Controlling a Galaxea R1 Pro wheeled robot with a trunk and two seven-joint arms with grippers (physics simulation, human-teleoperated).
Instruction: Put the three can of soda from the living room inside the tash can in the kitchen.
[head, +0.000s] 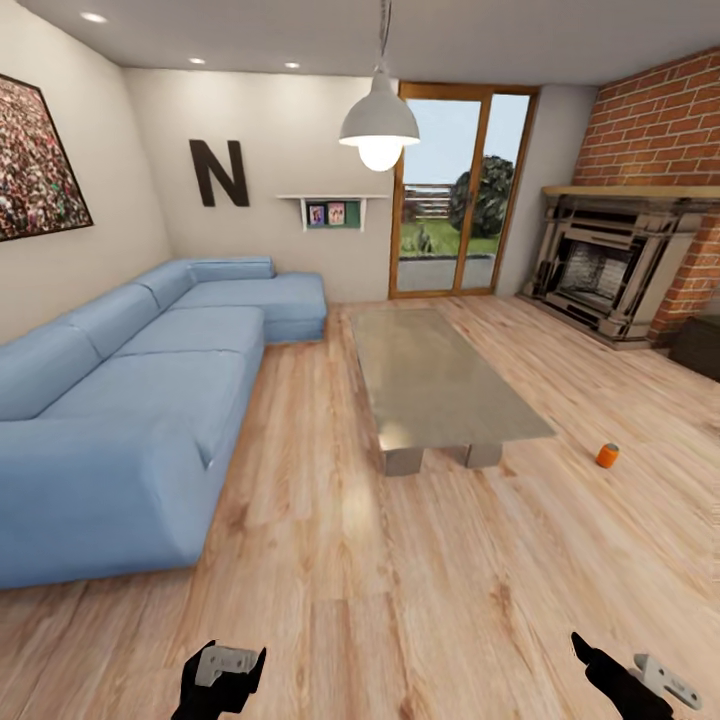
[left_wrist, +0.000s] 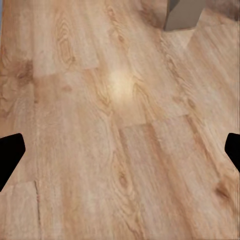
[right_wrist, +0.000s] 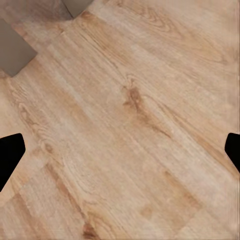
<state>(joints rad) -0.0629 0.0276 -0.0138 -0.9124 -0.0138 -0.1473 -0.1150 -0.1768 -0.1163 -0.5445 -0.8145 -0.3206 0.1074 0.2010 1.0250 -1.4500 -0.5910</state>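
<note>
at the near edge of the head view, the left gripper (head: 222, 668) and the right gripper (head: 630, 672) are hanging low over the wood-plank floor (head: 400, 580), each showing as a dark glove-like shape with a pale grey part. in the left wrist view the left gripper's black fingertips (left_wrist: 10, 152) are standing at opposite edges of the picture with bare planks between them, so its jaws are wide apart and holding nothing; in the right wrist view the right gripper's fingertips (right_wrist: 10, 150) are standing the same way, jaws wide apart over bare floor. further in, a long blue sofa (head: 130, 400) is running along the left wall, and a low glass-topped bench (head: 440, 385) on pale block legs is sitting mid-room with nothing on its top. one orange can of soda (head: 607, 455) is standing on the floor to the right of the bench, well apart from both grippers. beyond it, a fireplace (head: 610, 265) is sitting in a red brick wall (head: 660, 130). at the far end, a white pendant lamp (head: 379, 125) is hanging before a wood-framed glass door (head: 455, 195), with a large black letter n (head: 218, 173) and a small shelf (head: 332, 210) on the back wall.
</note>
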